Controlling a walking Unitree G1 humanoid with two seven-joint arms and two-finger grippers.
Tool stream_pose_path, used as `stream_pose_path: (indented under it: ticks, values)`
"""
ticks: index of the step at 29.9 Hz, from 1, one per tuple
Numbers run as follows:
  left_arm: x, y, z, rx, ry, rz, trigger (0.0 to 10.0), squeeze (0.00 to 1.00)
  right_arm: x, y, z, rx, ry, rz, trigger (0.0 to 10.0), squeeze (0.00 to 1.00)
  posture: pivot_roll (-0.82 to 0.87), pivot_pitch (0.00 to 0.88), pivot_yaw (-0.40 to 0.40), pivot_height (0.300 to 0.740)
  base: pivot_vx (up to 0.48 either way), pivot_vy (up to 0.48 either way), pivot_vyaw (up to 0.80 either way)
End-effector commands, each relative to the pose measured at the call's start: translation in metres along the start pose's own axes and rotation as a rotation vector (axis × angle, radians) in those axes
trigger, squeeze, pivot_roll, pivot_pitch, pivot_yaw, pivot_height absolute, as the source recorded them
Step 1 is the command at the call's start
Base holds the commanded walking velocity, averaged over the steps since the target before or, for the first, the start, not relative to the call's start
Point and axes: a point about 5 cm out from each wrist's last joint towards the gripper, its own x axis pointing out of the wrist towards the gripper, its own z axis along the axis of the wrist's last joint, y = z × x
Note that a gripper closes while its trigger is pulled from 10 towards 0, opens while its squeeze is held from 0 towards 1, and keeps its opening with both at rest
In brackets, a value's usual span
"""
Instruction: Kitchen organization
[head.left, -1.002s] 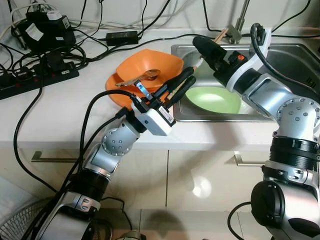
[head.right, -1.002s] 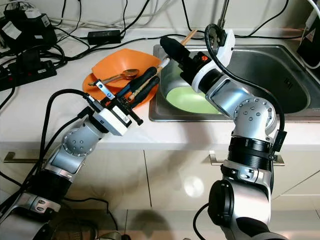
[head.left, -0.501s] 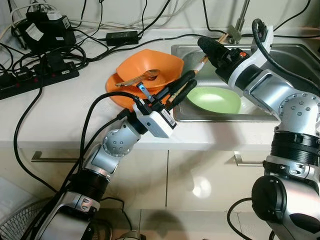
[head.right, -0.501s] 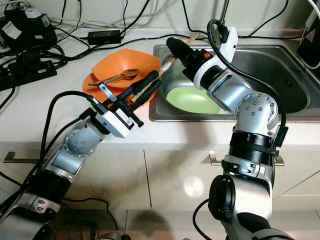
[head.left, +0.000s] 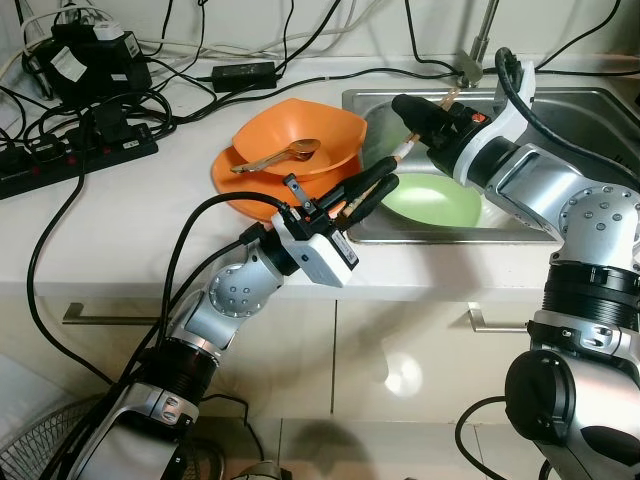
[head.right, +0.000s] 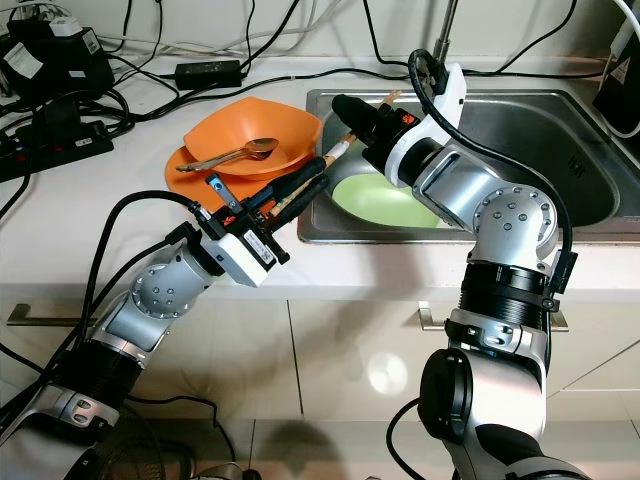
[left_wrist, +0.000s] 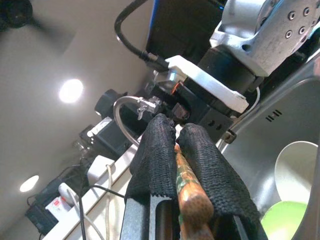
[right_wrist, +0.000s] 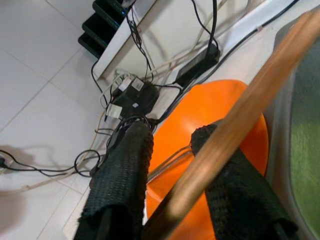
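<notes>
Left claw (head.left: 372, 188) clenched on a wooden utensil (left_wrist: 187, 192); right claw (head.left: 408, 108) is open at a wooden stick (right_wrist: 230, 130) over the sink (head.left: 590, 110); no legible writing

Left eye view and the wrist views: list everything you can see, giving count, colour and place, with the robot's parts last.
Counter: one, white, along the wall
Bowl: one, orange, on the plate
Plate: one, orange, on the counter
Spoon: one, metal, in the bowl
Sink: one, steel, set in the counter
Dish: one, green, in the sink
Tap: one, metal, behind the sink
Power strip: one, black, far left of the counter
Patterned stick: one, brown, in left end effector
Plain stick: one, tan, by right end effector
Left end effector: black, at the sink's edge
Right end effector: black, above the sink
</notes>
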Motion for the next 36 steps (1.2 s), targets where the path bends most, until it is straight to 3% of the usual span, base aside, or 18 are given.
stream_pose_path:
  ticks: [1,7,10,15,16,17,18,19,36]
  values:
    - [0.006,0.009,0.006,0.044,-0.056,0.035,0.4,0.0,-0.002,-0.008,-0.007,0.005,0.042,-0.045,0.0,0.0,-0.03,0.042,0.019,0.74,0.0,0.0,0.0]
    - [0.007,0.014,0.005,0.074,-0.052,0.054,1.0,0.0,-0.004,-0.011,-0.006,0.004,0.045,-0.058,0.0,0.0,-0.03,0.045,0.016,0.74,0.0,0.0,0.0]
    - [0.005,0.019,0.002,0.1,-0.032,0.071,3.3,0.0,-0.005,-0.011,-0.004,0.003,0.036,-0.066,0.0,0.0,-0.03,0.046,0.015,0.74,0.0,0.0,0.0]
    - [0.003,0.024,-0.004,0.128,0.006,0.094,4.9,0.0,-0.006,-0.013,-0.001,0.001,0.025,-0.073,0.0,0.0,-0.03,0.046,0.015,0.74,0.0,0.0,0.0]
    - [0.003,0.024,-0.005,0.133,0.013,0.1,6.8,0.0,-0.006,-0.013,-0.001,0.001,0.023,-0.074,0.0,0.0,-0.03,0.046,0.015,0.74,0.0,0.0,0.0]
    - [0.003,0.025,-0.005,0.137,0.017,0.103,7.5,0.0,-0.006,-0.013,0.0,0.001,0.021,-0.074,0.0,0.0,-0.03,0.046,0.015,0.74,0.0,0.0,0.0]
    - [0.003,0.025,-0.006,0.138,0.019,0.107,8.9,0.0,-0.006,-0.013,0.0,0.001,0.021,-0.074,0.0,0.0,-0.03,0.044,0.015,0.74,0.0,0.0,0.0]
    - [0.003,0.026,-0.006,0.138,0.021,0.111,10.0,1.0,-0.006,-0.013,0.0,0.002,0.02,-0.075,0.0,0.0,-0.03,0.044,0.015,0.74,0.0,0.0,0.0]
    - [0.006,0.027,-0.007,0.078,0.031,0.15,10.0,1.0,-0.008,-0.016,0.011,-0.022,-0.036,-0.105,0.0,0.0,-0.03,0.038,0.016,0.74,0.0,0.0,0.0]
